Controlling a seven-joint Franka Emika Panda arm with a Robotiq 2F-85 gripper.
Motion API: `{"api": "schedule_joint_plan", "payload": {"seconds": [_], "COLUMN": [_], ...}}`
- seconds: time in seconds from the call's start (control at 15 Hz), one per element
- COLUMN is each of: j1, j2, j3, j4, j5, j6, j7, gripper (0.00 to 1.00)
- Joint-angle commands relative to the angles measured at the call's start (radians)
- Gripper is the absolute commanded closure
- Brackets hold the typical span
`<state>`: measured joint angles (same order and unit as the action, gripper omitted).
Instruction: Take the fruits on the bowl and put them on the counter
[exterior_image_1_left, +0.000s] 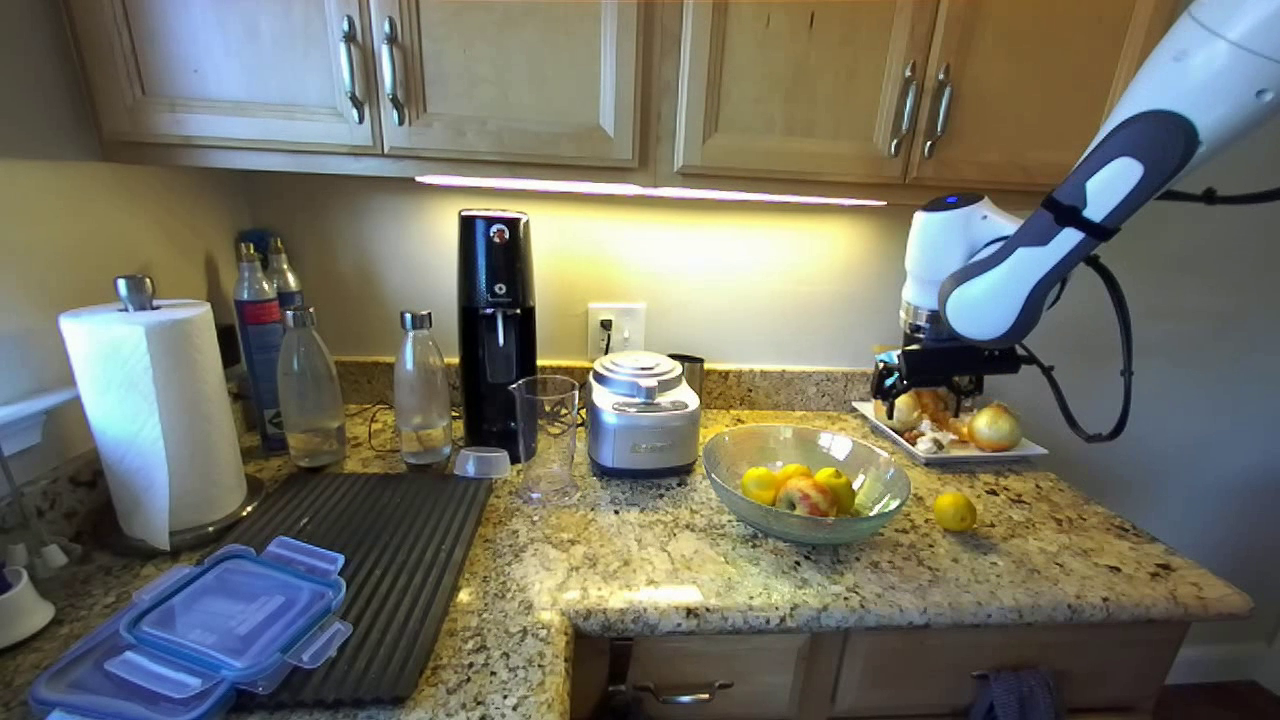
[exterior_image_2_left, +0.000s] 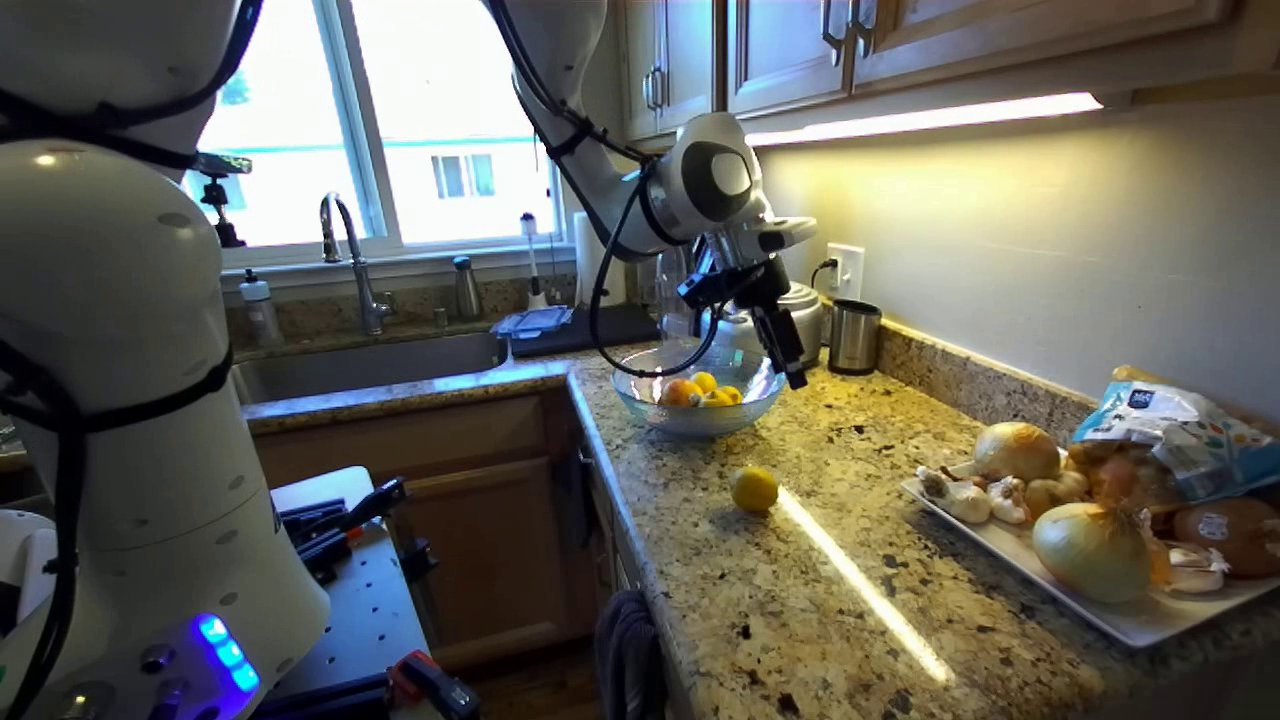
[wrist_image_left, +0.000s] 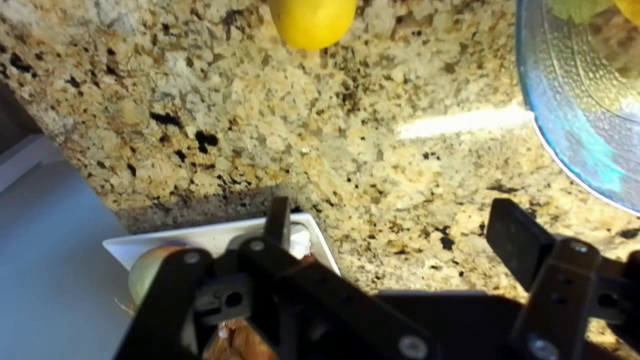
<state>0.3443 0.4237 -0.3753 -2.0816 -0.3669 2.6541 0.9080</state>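
In an exterior view: one loose lemon (exterior_image_1_left: 955, 511) on the counter (exterior_image_1_left: 680, 555), just beside the bowl (exterior_image_1_left: 820, 530), not touching it; at least three more lemons (exterior_image_1_left: 759, 486) in the bowl, beside and behind an apple (exterior_image_1_left: 803, 497), exact count lost in the overlap. My read: early going, one piece done if the loose lemon counts, the rest left to move. Arm (exterior_image_1_left: 1025, 260) slopes down from upper right, bent at the end so the tool (exterior_image_1_left: 922, 400) points down; it overlaps the plate (exterior_image_1_left: 1028, 451) of onions (exterior_image_1_left: 995, 428) in line of sight. In an exterior view, similar tally: bowl loaded, loose lemon well apart from the plate. Arm reaches to the side of the bowl nearer the wall (exterior_image_2_left: 1000, 240), tool slanted, fingertips (exterior_image_2_left: 796, 378) above the counter, not in the bowl, steel cup (exterior_image_2_left: 855, 337) beyond. Seen edge-on, so the gap can't be told from there. In the wrist view, fingers (wrist_image_left: 515, 240) stand wide apart, nothing held. Loose lemon cut off at the top edge, bowl at right with some yellow inside, plate partly behind the finger at picture left. Puts the tool roughly between bowl and plate. Judgement: next pick needs a sideways move over the bowl, then down; apple crowding could spoil the grasp.
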Motion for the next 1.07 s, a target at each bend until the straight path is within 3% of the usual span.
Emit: {"api": "schedule_joint_plan", "payload": {"seconds": [0.0,0.27,0.67,1.0], "j1": [0.025,-0.001,-0.040,-0.046], "j2": [-0.094,-0.095,-0.022,0.069], "j3": [0.007,0.091,0.239,0.308], "j4": [-0.032,0.002,0.093,0.183], "j5": [-0.125,-0.152,-0.057,0.038], "j6": [-0.036,-0.029,-0.019,-0.047], "j7": [0.099,0.119,0.011,-0.101], "gripper": [0.00,0.00,0.00,0.00]}}
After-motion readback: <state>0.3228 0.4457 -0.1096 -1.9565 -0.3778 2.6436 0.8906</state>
